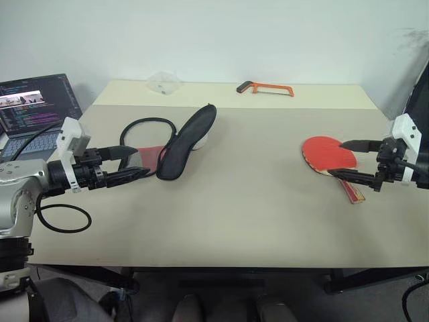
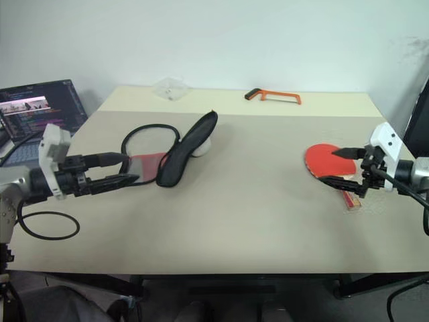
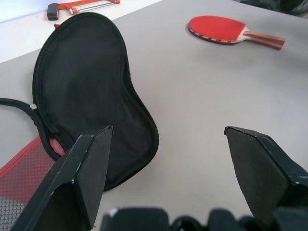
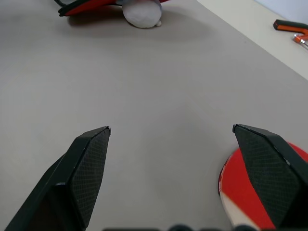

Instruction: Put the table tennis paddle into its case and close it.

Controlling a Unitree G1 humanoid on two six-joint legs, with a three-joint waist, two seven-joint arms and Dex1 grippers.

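Lying near the table's (image 1: pixel 221 228) right edge, paddle (image 1: pixel 326 155); case (image 1: pixel 188 141) left.

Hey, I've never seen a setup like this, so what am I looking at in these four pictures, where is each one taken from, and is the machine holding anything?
This is a two-armed humanoid robot at a table. The two wide pictures come from a stereo camera on its head, looking down over its arms. The two close-ups come from cameras on its wrists, looking out between each gripper's two black fingers.

On the table lie a table tennis paddle with a red face, near the right gripper, and its black and red case, lying open near the left gripper. An orange hacksaw lies at the far edge, and a laptop stands off to the left.

Both grippers are open and hold nothing.
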